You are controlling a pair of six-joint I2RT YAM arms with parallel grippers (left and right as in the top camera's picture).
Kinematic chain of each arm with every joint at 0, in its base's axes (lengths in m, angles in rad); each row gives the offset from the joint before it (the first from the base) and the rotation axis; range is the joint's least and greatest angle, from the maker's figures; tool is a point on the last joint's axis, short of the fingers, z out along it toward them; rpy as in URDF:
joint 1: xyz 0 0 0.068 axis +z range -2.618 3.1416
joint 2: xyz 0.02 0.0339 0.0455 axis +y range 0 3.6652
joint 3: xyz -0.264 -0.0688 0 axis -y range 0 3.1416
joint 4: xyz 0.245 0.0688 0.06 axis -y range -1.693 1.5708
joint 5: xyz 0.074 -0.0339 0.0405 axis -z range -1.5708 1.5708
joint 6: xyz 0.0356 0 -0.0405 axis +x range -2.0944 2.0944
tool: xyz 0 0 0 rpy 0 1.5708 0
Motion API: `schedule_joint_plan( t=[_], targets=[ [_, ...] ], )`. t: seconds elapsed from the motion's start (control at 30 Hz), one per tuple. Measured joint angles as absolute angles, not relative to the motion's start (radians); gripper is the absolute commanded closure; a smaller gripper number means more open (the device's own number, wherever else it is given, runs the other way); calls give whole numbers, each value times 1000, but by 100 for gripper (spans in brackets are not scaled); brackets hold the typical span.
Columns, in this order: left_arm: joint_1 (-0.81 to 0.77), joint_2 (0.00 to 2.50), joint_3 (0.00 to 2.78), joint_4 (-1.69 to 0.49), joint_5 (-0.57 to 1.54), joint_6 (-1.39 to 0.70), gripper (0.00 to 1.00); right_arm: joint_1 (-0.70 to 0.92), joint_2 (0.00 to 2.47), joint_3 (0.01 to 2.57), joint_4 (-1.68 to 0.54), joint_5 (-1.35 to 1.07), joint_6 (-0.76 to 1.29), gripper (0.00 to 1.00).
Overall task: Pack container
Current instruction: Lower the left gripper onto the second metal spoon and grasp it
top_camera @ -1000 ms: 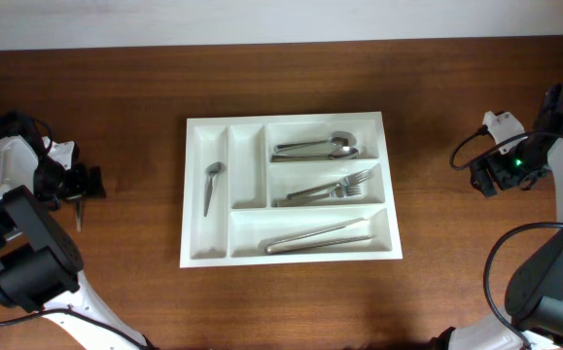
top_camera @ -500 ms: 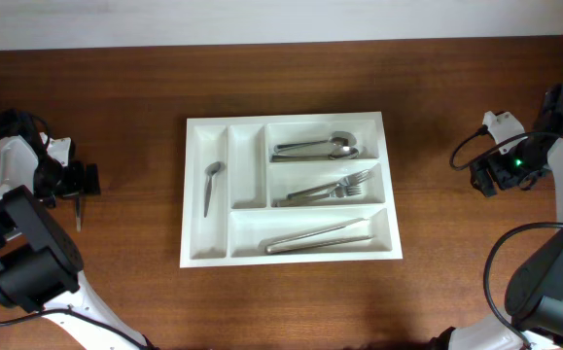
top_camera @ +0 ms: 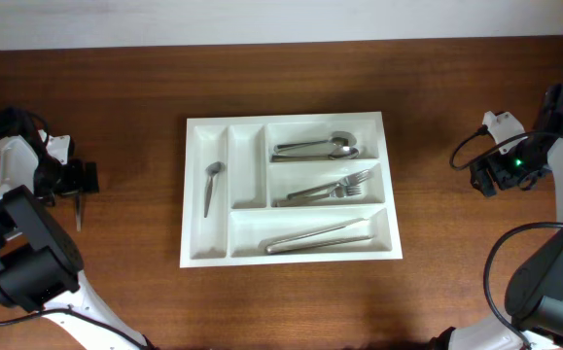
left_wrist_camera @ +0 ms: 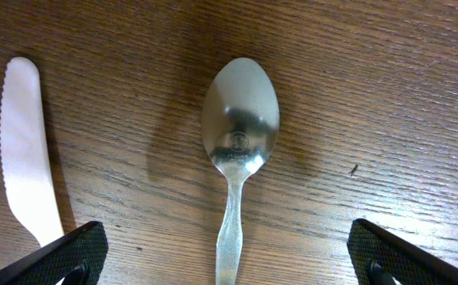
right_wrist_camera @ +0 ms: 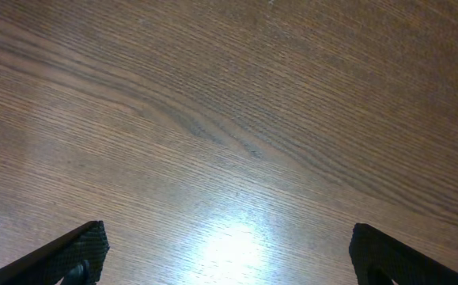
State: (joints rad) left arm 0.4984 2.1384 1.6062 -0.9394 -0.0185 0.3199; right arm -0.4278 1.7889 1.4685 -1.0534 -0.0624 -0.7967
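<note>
The container (top_camera: 291,121), a white tray with five compartments, lies in the middle of the table. It holds a teaspoon (top_camera: 211,185) in its leftmost narrow slot, spoons (top_camera: 315,148) in the top wide slot, forks (top_camera: 332,189) in the middle one and knives (top_camera: 318,236) in the bottom one. My left gripper (top_camera: 81,182) is far left of it, open. In the left wrist view its fingertips (left_wrist_camera: 70,252) stand wide either side of a metal spoon (left_wrist_camera: 239,119) lying on the wood. My right gripper (top_camera: 485,177) is far right, open over bare wood (right_wrist_camera: 229,261).
A white plastic knife (left_wrist_camera: 24,142) lies on the table just left of the spoon, close to my left fingertip. Both arm bases and their cables fill the table's left and right edges.
My left gripper has shifted slightly to the left. The right arm and the tray's contents have not moved.
</note>
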Motion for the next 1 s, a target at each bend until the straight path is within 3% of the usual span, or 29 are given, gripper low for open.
schedule_joint_plan(
  t=[0.8,0.93,1.0],
  targets=[
    [493,2185,1606,-929,-19,323,1,-428,1789,1468,-1053,-62,-796,1],
    [493,2185,1606,-929,-19,323,11,-428,1789,1468,-1053,-62,-797,1],
    [493,2185,1606,-929,-19,322,26,-428,1789,1468,-1053,-62,-797,1]
  ],
)
